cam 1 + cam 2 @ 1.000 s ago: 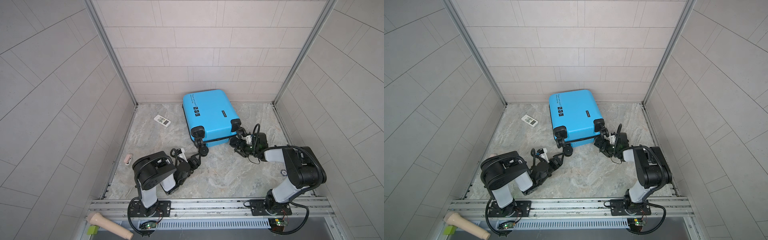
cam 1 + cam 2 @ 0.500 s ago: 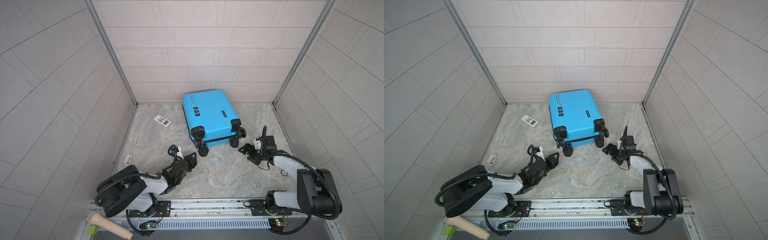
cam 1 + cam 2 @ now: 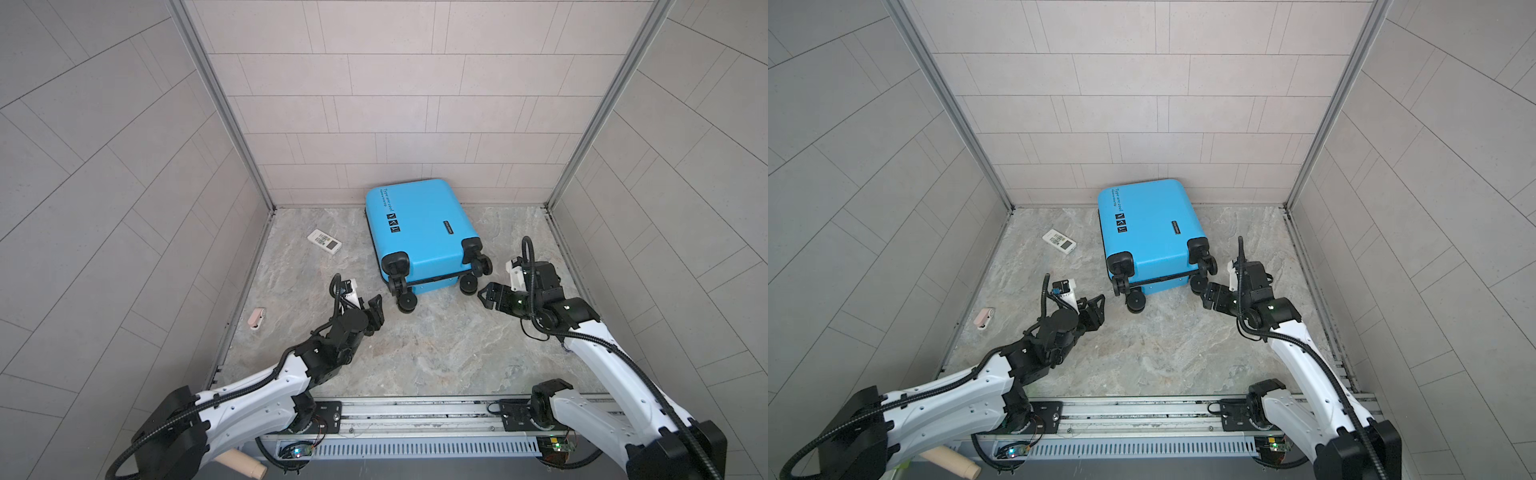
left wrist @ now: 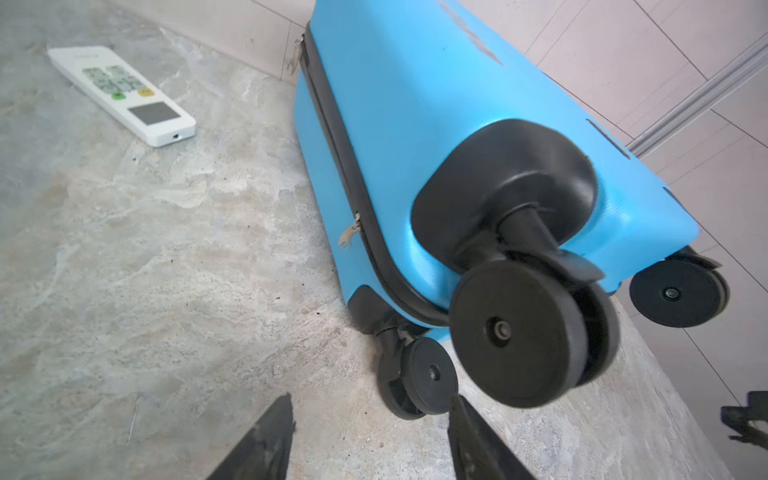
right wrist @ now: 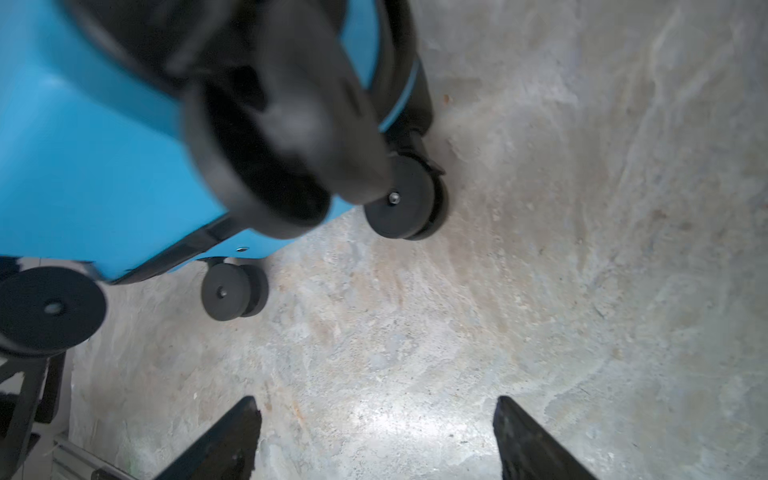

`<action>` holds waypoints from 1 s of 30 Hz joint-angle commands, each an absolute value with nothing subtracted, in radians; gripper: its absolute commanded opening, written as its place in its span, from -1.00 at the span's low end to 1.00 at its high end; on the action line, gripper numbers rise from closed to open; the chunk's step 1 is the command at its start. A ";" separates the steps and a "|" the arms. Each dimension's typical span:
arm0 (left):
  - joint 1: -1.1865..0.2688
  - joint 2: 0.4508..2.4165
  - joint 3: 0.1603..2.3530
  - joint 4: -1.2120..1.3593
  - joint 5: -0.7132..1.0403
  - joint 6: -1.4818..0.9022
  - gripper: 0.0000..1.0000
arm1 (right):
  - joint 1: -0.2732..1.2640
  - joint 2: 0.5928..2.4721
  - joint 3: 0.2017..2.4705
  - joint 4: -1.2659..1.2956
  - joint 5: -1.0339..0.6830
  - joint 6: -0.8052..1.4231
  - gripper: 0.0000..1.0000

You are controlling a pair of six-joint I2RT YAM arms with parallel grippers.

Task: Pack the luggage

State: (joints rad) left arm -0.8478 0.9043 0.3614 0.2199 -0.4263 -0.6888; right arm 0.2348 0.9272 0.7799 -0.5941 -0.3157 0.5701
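Top views — entry as recorded.

**Changes since a second ago**
- The left gripper (image 3: 376, 309) and the right gripper (image 3: 484, 295) were noted close in at the wheel end of the case. Both are now drawn back and clear of it, with the arms stretched low over the floor.
- The place of the case is seen unchanged.

**Items, counted**
- One small bright-blue hard-shell luggage (image 3: 419, 232) is laid flat on the grey marbled stone floor (image 3: 436, 353). Its far end lies at the tiled back wall and its wheel end is turned toward the robot.
- Four black plastic wheels (image 3: 406, 305) are counted on it.
- Two grippers are counted. In the wrist views the fingers of each are seen spread apart with nothing between them — the right pair the wider.
- One white rectangular remote control (image 3: 324, 241) is laid left of the case, apart from it.
- One small pink object (image 3: 256, 318) lies by the left wall; its kind cannot be told.
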 commanded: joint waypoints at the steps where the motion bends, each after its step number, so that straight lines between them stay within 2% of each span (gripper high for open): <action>1: -0.808 0.922 0.424 0.181 -0.343 -0.596 0.24 | 0.309 0.922 0.845 -0.663 -0.214 0.548 0.80; 10: -0.769 1.174 0.612 0.268 -0.166 -0.560 0.12 | 0.454 1.031 0.959 -0.633 -0.173 0.584 0.73; 17: -0.770 1.329 0.730 0.345 -0.096 -0.549 0.06 | 0.492 1.110 1.029 -0.642 -0.179 0.557 0.77; 24: -0.770 1.390 0.781 0.340 -0.057 -0.529 0.06 | 0.522 1.193 1.090 -0.659 -0.202 0.515 0.80; 30: -0.750 1.283 0.706 0.256 -0.122 -0.499 0.08 | 0.596 1.272 1.170 -0.688 -0.177 0.468 0.80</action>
